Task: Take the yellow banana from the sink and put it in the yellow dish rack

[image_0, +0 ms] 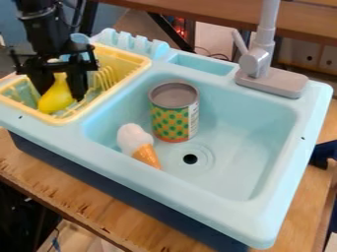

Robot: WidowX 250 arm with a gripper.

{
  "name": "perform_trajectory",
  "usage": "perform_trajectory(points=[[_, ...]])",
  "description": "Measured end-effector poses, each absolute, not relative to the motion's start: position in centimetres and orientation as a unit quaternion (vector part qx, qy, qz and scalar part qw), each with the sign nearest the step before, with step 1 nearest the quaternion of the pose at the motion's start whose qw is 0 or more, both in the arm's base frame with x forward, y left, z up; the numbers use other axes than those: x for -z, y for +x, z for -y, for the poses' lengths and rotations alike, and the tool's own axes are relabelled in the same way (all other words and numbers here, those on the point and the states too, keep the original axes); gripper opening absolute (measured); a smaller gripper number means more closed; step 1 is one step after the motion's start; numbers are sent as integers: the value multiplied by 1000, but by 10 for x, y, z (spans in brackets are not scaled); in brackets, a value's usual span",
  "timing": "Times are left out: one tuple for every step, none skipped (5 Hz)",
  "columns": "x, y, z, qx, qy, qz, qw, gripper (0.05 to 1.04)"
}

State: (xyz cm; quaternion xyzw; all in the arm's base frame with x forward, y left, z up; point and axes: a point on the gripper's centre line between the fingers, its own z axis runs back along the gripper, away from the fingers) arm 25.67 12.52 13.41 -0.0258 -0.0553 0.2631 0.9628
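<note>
Caution: the black two-finger claw point(62, 93) appears to pinch the yellow, pear-shaped toy point(54, 101) by its narrow neck inside the pale-yellow plastic dish rack point(108, 92); a shallow grip could release it, and the upright prongs point(106, 78) could snag its bulb.

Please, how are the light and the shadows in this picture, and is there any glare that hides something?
Camera view: soft light over the sink; the end effector is very dark, so its details merge; deep shade below the table at lower left; no strong glare hides the pattern of the can.
</note>
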Motion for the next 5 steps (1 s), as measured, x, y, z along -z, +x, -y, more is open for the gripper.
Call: perform_trajectory(points=[[-126, 262, -133, -265, -23, 48, 963, 593], [-120, 269, -139, -262, -24, 47, 964, 593], [-115, 275, -138, -257, -35, 58, 964, 593], [-115, 281, -137, -249, -42, 73, 965, 644], [-118, 281, -133, -251, -50, 74, 964, 938]])
